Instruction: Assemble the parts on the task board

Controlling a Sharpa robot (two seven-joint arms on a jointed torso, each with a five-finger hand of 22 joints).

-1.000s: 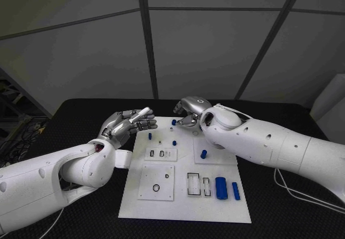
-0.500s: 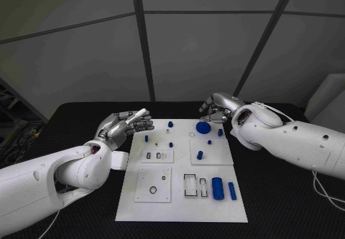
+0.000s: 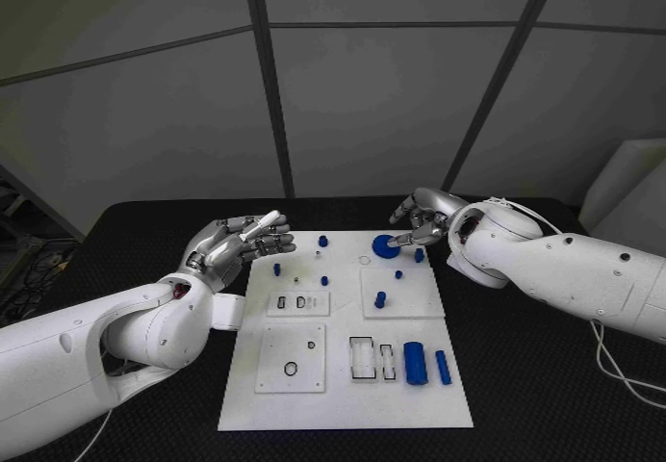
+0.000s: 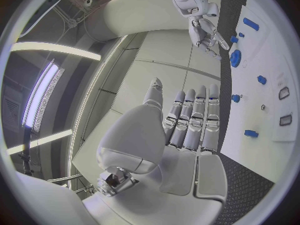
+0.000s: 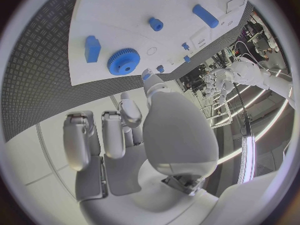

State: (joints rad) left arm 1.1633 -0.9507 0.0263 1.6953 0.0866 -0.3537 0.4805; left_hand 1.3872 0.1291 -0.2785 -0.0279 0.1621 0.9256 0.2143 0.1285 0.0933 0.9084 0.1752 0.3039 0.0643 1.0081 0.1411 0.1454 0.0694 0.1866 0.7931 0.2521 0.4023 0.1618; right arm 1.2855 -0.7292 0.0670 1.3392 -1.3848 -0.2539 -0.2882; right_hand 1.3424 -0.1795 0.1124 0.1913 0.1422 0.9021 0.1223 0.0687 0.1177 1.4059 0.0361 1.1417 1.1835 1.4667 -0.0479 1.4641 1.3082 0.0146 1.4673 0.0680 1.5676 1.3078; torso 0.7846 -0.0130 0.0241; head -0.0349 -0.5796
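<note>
My left robot hand (image 3: 239,243) hovers over the tabletop (image 3: 153,241) just off the task board (image 3: 347,385) at its 10 o'clock corner, fingers straight, together and holding nothing. Along the board's 12 o'clock edge stand small blue pegs (image 3: 323,241); I judge them light, rigid plastic, best pinched by the sides. The blue gear (image 3: 386,246) lies flat near 1 o'clock, likely stiff and light, its toothed rim giving grip if I take it across the rim. My right robot hand (image 3: 421,217) hangs just beside the gear, fingers apart and loosely curled, empty. Two blue cylinders (image 3: 417,365) lie at 5 o'clock and would probably roll.
</note>
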